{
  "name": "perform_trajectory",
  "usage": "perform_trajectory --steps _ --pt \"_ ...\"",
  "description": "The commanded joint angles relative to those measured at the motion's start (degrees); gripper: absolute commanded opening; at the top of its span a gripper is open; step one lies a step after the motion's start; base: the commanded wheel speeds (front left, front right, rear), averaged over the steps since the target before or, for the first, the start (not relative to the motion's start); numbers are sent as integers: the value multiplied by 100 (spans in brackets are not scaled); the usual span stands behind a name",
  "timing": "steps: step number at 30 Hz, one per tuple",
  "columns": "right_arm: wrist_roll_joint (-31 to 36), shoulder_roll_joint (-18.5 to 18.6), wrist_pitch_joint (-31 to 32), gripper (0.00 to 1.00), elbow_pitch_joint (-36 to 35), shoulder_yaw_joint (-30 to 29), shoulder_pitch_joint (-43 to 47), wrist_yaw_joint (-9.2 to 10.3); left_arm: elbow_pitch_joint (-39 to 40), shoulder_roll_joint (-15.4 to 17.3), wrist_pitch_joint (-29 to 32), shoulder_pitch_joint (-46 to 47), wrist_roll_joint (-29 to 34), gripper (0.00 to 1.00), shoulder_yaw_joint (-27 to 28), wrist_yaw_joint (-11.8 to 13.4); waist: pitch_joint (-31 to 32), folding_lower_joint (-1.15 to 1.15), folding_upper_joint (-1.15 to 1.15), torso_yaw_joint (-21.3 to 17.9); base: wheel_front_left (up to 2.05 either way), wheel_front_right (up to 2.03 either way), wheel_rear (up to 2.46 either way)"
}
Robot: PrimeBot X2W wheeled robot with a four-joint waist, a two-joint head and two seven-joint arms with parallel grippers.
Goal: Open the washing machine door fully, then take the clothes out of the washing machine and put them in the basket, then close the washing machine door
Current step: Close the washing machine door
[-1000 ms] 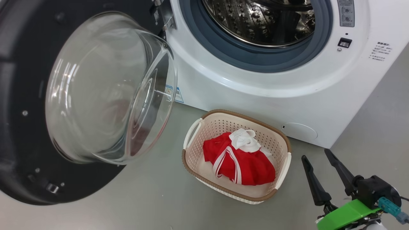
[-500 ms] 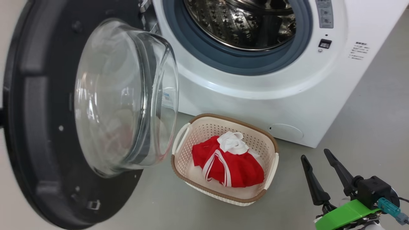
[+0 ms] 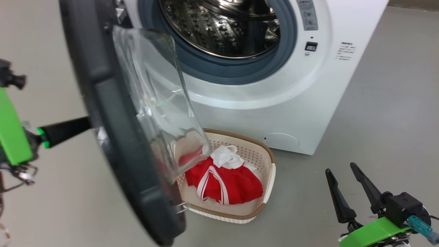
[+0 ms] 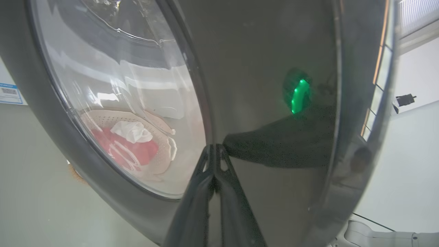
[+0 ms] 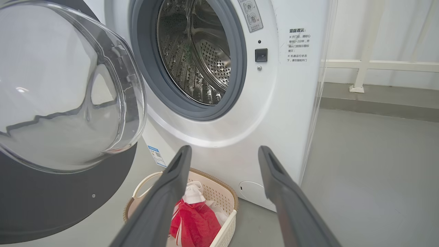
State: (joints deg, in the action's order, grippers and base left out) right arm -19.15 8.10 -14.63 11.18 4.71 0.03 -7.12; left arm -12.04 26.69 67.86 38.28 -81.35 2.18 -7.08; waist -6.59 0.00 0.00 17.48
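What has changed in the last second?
The washing machine door has swung from wide open toward the washing machine and now stands nearly edge-on in the head view. The left gripper, fingers shut, has come up against the door's outer face. The head camera also shifted. The clothes stay in the basket; the right gripper stays open and idle.

**Arm and gripper posture**

Left gripper (image 4: 214, 148): its two dark fingers (image 4: 195, 202) lie pressed together at the tips, with a narrow gap between them further back and nothing held. In the head view this arm reaches in level from the left, led by its left green bracket (image 3: 10, 127). Right gripper (image 3: 340, 168): low on the right, fingers pointing up, spread well apart and empty, above the right green bracket (image 3: 374, 231).
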Motion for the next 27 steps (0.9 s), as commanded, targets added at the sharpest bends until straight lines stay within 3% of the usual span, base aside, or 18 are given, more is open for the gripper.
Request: perform_trajectory --steps 1,7,13,27 --pt "18 27 -37 100 -150 130 -29 -36 353 90 -138 68 -101 0 72 -40 48 0 0 -186 0 0 0" --pt "8 8 -37 100 -140 173 -47 -36 572 -103 -455 3 -4 0 -203 -41 78 0 0 -415 0 0 0" --pt "-1 -25 -37 100 -135 197 -84 -36 525 -319 -1377 110 297 0 -374 -41 77 0 0 -708 0 0 0" --pt "-15 -151 -37 100 -154 196 -197 -36 116 -261 -3126 462 583 0 -952 -41 -84 0 0 -1484 0 0 0"
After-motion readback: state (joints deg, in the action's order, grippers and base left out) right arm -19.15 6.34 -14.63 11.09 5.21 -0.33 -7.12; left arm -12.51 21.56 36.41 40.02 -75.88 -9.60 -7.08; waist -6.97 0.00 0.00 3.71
